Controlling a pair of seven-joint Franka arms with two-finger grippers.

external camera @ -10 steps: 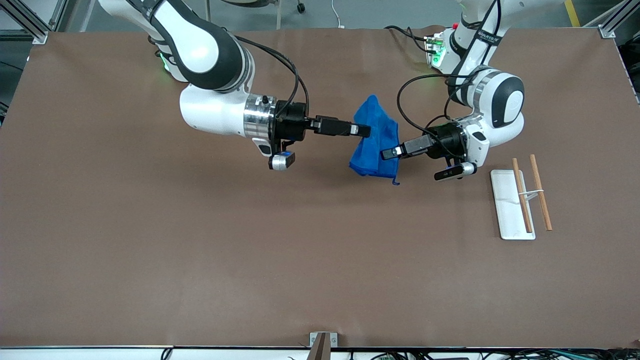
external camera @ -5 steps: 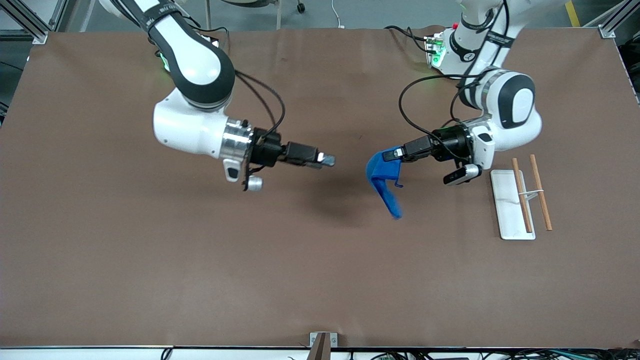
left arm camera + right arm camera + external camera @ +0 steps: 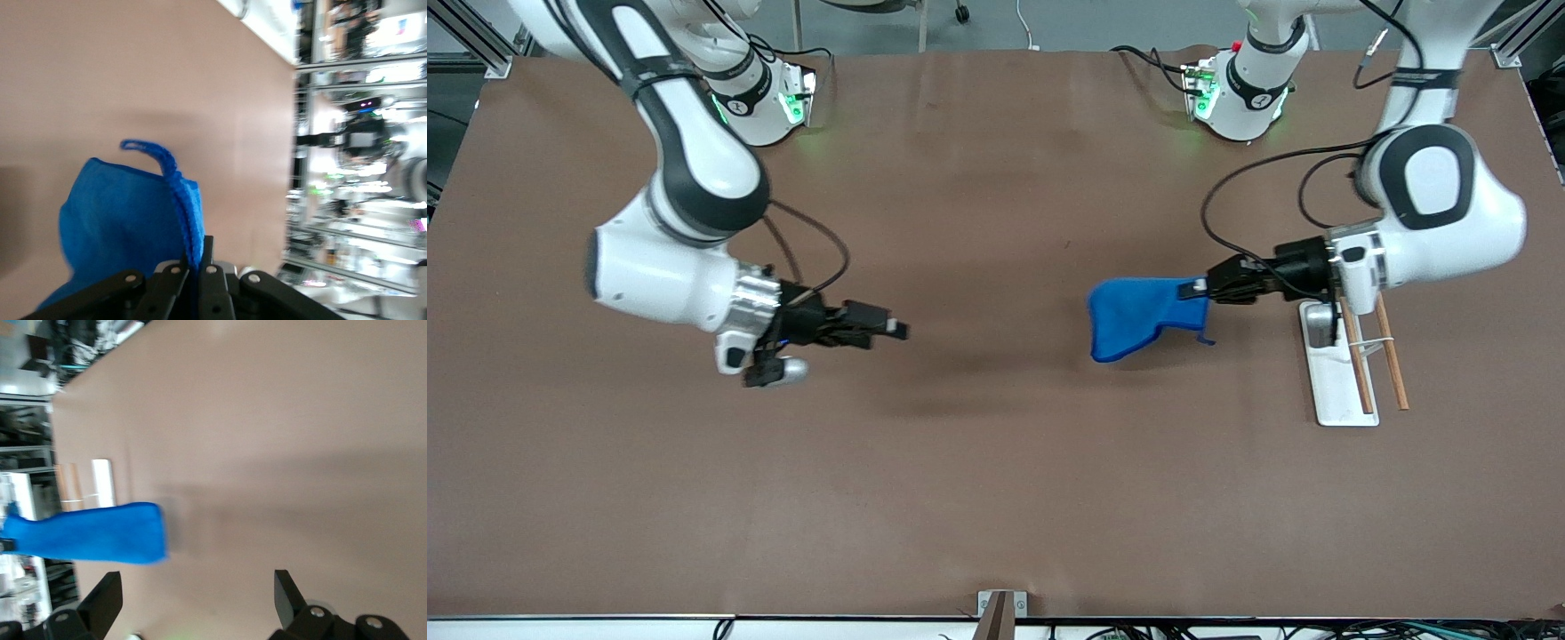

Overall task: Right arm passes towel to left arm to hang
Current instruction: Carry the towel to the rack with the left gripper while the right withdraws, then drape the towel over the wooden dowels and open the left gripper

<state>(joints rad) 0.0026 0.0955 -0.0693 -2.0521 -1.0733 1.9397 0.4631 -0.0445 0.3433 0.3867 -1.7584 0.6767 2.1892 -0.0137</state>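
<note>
1. Towel [image 3: 1143, 316], bright blue, w/ small corner loop [image 3: 143, 148]. Held up in the air, one end pinched, the rest trailing out toward the table's middle. It hangs over bare tabletop at approx. 3 o'clock from table centre in the front view. Loop sticks out free by the pinched hem.

2. Left gripper [image 3: 1199, 288]: jaws clamped tight on the towel's hem; fabric runs straight in between the black fingers [image 3: 175, 283]. Left arm [image 3: 1432, 213] comes from the red-knob base at approx. 1 o'clock. Its hand is up over the table just beside the rack.

3. Right gripper [image 3: 896, 330]: jaws spread wide, nothing in them. Right arm [image 3: 685, 222] comes from its base at approx. 11 o'clock. Hand is over bare table at approx. 9 o'clock, well apart from towel.

4. Rack [image 3: 1334, 378]: white flat base w/ two wooden rods [image 3: 1389, 351], on the table at the left arm's end. Left wrist partly covers its upper end.

5. Table [image 3: 996, 498]: brown covering.
</note>
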